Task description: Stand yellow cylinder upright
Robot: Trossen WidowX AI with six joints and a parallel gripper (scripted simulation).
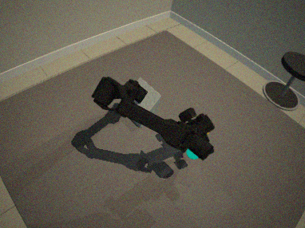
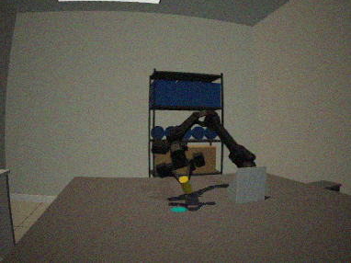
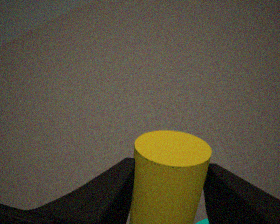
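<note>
The yellow tall cylinder (image 2: 186, 188) (image 3: 167, 187) is held off the table, its long axis tilted, nearer upright than flat. In the exterior view its top leans to the left. My gripper (image 2: 184, 177) (image 3: 170, 170) is shut on it, with one finger on each side in the wrist view. The cyan circle (image 1: 192, 154) (image 2: 178, 210) lies flat on the table; in the exterior view it is below and slightly left of the cylinder. Only a sliver of it shows at the wrist view's bottom edge. In the top view the arm hides nearly all of the cylinder.
A pale grey box (image 1: 151, 97) (image 2: 251, 185) stands on the table near the arm's base. The arm's shadow falls across the table (image 1: 247, 175) (image 2: 115, 225). A dark stool (image 1: 295, 65) stands off the table, and a shelf rack (image 2: 186, 108) stands behind it.
</note>
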